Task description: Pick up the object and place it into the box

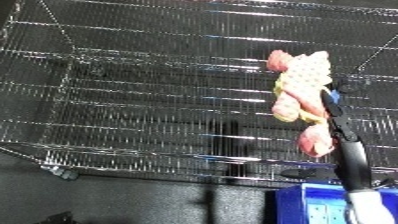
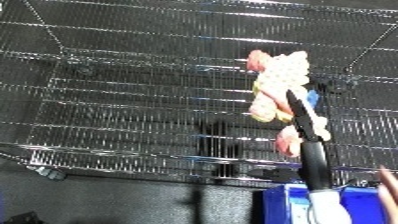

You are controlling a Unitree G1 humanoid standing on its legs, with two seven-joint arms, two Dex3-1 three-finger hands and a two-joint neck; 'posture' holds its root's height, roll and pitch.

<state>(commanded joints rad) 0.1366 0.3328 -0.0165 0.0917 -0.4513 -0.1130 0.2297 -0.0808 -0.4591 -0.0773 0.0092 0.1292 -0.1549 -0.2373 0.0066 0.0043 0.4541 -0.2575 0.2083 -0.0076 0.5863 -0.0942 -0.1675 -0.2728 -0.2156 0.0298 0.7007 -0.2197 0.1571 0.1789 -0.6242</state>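
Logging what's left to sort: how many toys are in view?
1. A pink and yellow soft toy lies on the wire rack, under the right robot hand. No others show, though the frame edges may hide some.

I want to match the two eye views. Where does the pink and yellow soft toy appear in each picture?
Left eye view: the soft toy is at right of centre, lying on the wire rack under the right robot hand.
Right eye view: it is nearer the centre.
Shared landmark: the blue box at the bottom edge, below the toy.
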